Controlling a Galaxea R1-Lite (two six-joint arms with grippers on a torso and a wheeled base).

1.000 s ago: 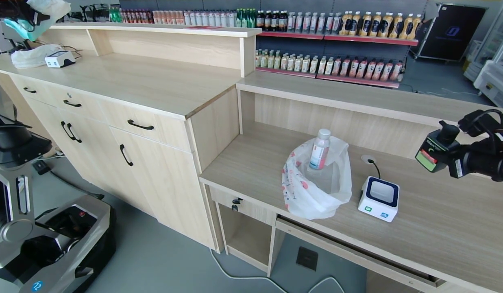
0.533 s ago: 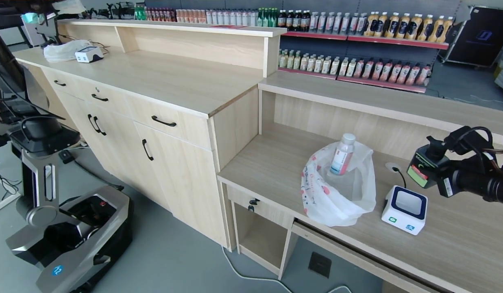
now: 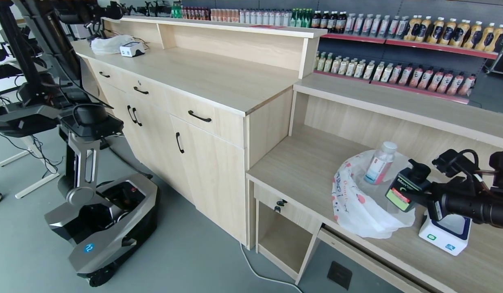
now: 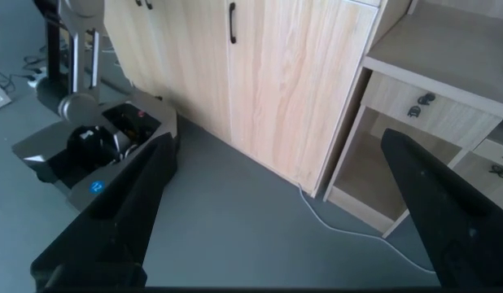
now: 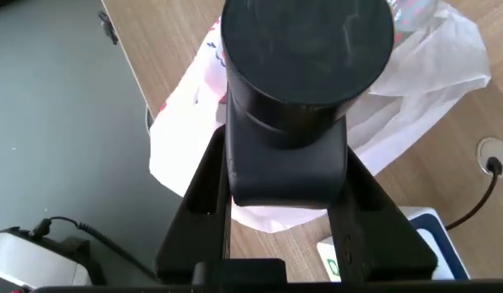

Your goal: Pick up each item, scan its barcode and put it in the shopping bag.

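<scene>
Right end effector [image 5: 288, 205] is clamped on a dark pump bottle [image 3: 406, 188], above the shopping bag [image 3: 355, 205] on the surface [image 3: 300, 162]. A clear bottle [image 3: 379, 163] stands inside the bag, with the scanner [image 3: 444, 237] just beside it. Left end effector [image 4: 276, 142] is spread wide open.

Wooden counter [image 3: 218, 81], cabinets, drink shelves [image 3: 397, 36], grey floor [image 3: 186, 260].

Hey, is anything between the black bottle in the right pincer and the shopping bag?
Nothing visible does. The right pincer holds the black bottle just above the bag, whose mouth lies open. A clear bottle stands inside at the far side, taking some room. The scanner sits beside the bag, off the path.
</scene>
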